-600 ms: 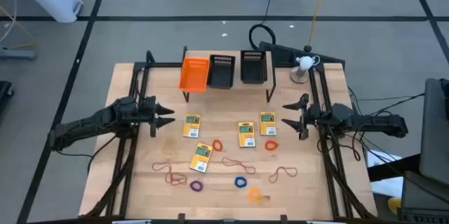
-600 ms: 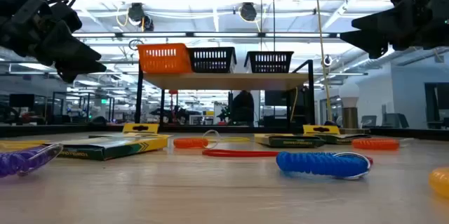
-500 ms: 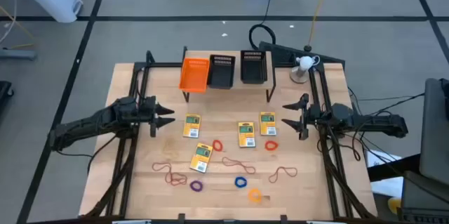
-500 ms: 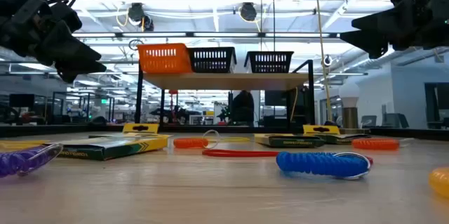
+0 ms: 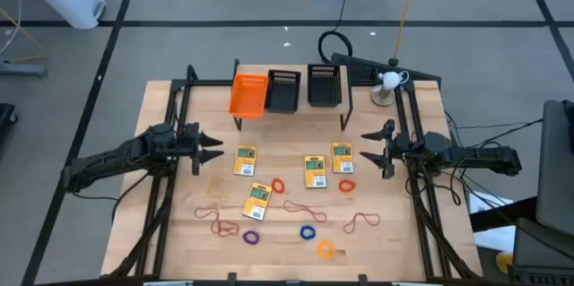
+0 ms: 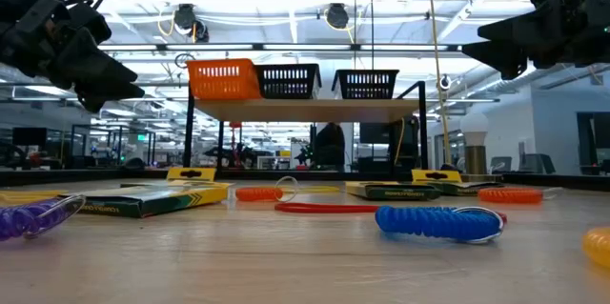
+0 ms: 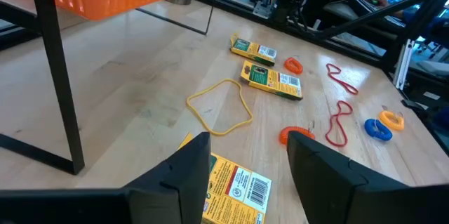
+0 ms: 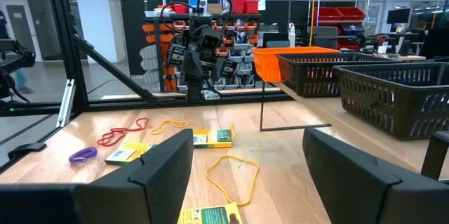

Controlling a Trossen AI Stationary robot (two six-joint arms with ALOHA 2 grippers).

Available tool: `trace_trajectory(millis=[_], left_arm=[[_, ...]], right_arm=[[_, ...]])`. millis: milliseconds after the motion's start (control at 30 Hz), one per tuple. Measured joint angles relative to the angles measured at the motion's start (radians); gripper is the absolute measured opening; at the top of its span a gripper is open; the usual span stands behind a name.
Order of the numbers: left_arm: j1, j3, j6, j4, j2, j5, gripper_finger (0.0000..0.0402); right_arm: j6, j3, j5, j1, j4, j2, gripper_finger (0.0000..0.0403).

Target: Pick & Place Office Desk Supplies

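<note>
Hovering unchanged since before, left claw [image 5: 215,151] and right claw [image 5: 369,150] both part open (empty), packets [image 5: 245,161] unmoved

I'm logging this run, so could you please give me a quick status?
Left gripper and right gripper open, empty, above table edges. Packets, rings, rubber bands untouched on table. Nothing blocking.

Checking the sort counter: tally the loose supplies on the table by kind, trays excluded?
packets: 4
rings: 5 (red, orange-red, blue, purple, orange)
red-brown bands: 3
yellow bands: 2, faint from above
Total: 14
</note>
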Motion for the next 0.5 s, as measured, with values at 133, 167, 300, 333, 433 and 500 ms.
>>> trace_trajectory(millis=[133, 167, 300, 333, 433, 500], left_arm=[[0.0, 0.0, 0.0, 0.0, 0.0, 0.0, 0.0184], [0.0, 0.0, 0.0, 0.0, 0.0, 0.0, 0.0184], [0.0, 0.0, 0.0, 0.0, 0.0, 0.0, 0.0184], [0.0, 0.0, 0.0, 0.0, 0.0, 0.0, 0.0184], [0.0, 0.0, 0.0, 0.0, 0.0, 0.0, 0.0184], [0.0, 0.0, 0.0, 0.0, 0.0, 0.0, 0.0184]], right_arm=[[0.0, 0.0, 0.0, 0.0, 0.0, 0.0, 0.0261], [0.0, 0.0, 0.0, 0.0, 0.0, 0.0, 0.026], [0.0, 0.0, 0.0, 0.0, 0.0, 0.0, 0.0259], [0.0, 0.0, 0.0, 0.0, 0.0, 0.0, 0.0259], [0.0, 0.0, 0.0, 0.0, 0.0, 0.0, 0.026], [0.0, 0.0, 0.0, 0.0, 0.0, 0.0, 0.0262]])
